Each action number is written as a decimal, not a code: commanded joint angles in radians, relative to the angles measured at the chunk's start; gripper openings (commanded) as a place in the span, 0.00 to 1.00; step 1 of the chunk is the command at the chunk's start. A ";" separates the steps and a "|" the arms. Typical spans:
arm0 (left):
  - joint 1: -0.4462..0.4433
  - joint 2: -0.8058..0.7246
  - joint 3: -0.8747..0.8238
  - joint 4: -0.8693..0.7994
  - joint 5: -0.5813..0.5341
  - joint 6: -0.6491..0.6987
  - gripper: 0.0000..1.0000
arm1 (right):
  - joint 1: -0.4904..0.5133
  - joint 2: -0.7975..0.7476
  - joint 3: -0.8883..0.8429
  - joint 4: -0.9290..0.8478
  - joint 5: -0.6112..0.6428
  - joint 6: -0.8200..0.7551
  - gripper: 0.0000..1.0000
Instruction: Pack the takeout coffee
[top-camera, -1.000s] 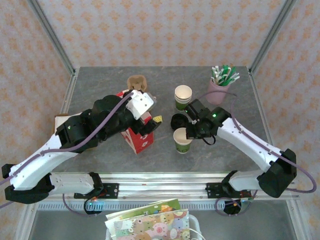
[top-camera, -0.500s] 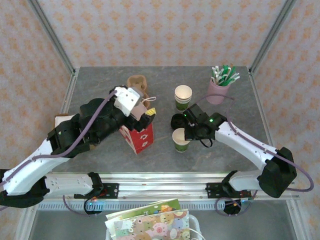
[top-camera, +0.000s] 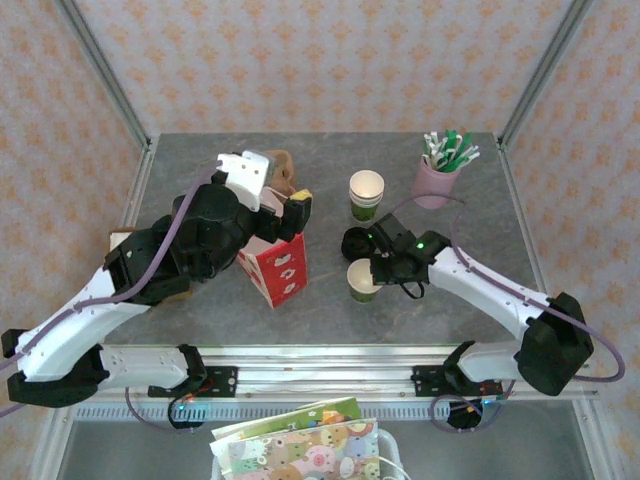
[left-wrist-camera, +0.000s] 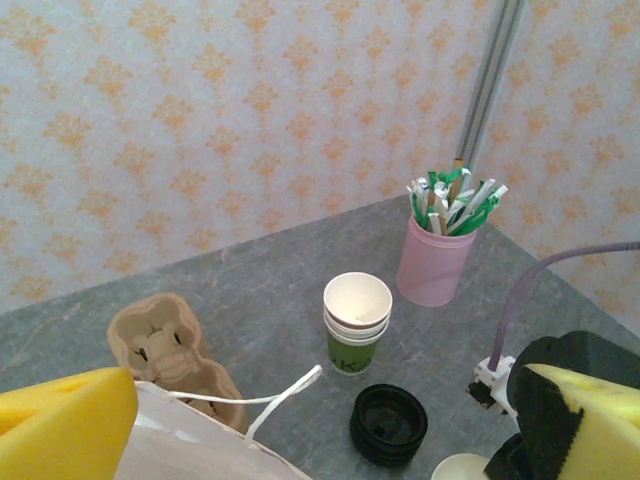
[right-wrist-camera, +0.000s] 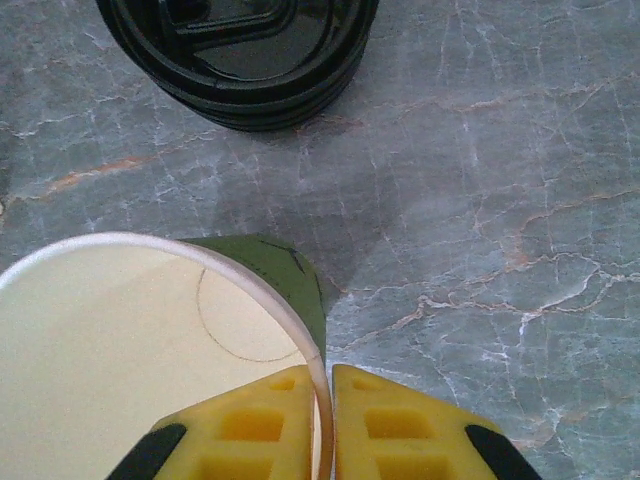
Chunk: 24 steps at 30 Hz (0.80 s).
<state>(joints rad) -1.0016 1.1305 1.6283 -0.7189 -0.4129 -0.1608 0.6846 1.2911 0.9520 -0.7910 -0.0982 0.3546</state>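
The takeout coffee is out of view. A lidless green cup (top-camera: 363, 281) with a cream inside (right-wrist-camera: 130, 350) stands on the table. My right gripper (top-camera: 379, 266) (right-wrist-camera: 322, 412) is shut on its rim, one yellow pad inside and one outside. Just beyond it lies a stack of black lids (top-camera: 357, 242) (right-wrist-camera: 240, 50) (left-wrist-camera: 390, 425). My left gripper (top-camera: 286, 214) (left-wrist-camera: 330, 428) hangs wide open over the top of the red paper bag (top-camera: 280, 272), holding nothing. The bag's white handle (left-wrist-camera: 285, 395) shows between its fingers.
A stack of lidless green cups (top-camera: 366, 193) (left-wrist-camera: 357, 320) stands behind the lids. A pink cup of straws (top-camera: 438, 172) (left-wrist-camera: 435, 258) is at the back right. A brown cardboard cup carrier (top-camera: 279, 165) (left-wrist-camera: 165, 345) sits behind the bag. Metal frame posts edge the table.
My left gripper has lifted back off the red bag and opened fully. The right gripper has come down a little, still pinching the lidless cup's rim.
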 joint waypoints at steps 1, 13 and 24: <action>-0.005 0.013 0.057 -0.063 -0.081 -0.103 0.99 | 0.004 -0.018 -0.002 -0.008 0.052 -0.005 0.15; 0.133 0.190 0.360 -0.533 0.028 -0.918 0.87 | 0.004 -0.064 0.196 -0.162 0.134 0.021 0.52; 0.416 0.356 0.270 -0.498 0.583 -1.205 0.66 | 0.003 -0.045 0.423 -0.198 0.234 -0.022 0.64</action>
<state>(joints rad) -0.5945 1.4345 1.8767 -1.1740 0.0334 -1.2594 0.6846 1.2518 1.3613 -0.9428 0.0650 0.3553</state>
